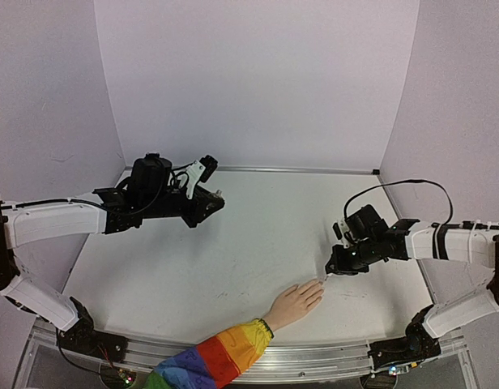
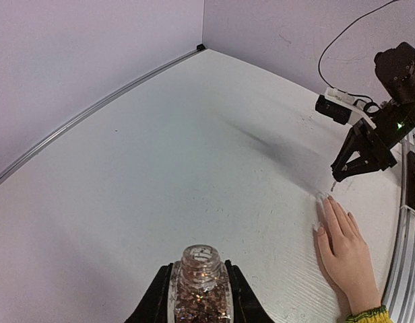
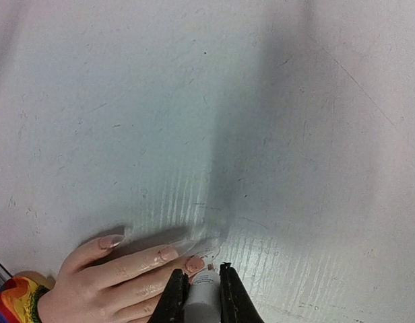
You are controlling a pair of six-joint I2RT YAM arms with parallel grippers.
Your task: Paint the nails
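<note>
A flesh-coloured hand (image 1: 294,304) in a rainbow-striped sleeve (image 1: 217,356) lies flat on the white table near the front edge. Its long pale nails (image 3: 168,253) point away from the sleeve. My right gripper (image 3: 201,274) is shut on a whitish brush cap (image 3: 199,303). The brush end sits just over one nail (image 3: 194,264). From above, the right gripper (image 1: 334,267) hangs right at the fingertips. My left gripper (image 2: 199,267) is shut on an uncapped bottle of coppery glitter polish (image 2: 201,289). It holds the bottle above the table at the back left (image 1: 209,203).
Pale walls close the table (image 1: 258,243) in at the back and both sides. A metal rail (image 1: 314,356) runs along the front edge. A black cable (image 1: 411,186) loops above the right arm.
</note>
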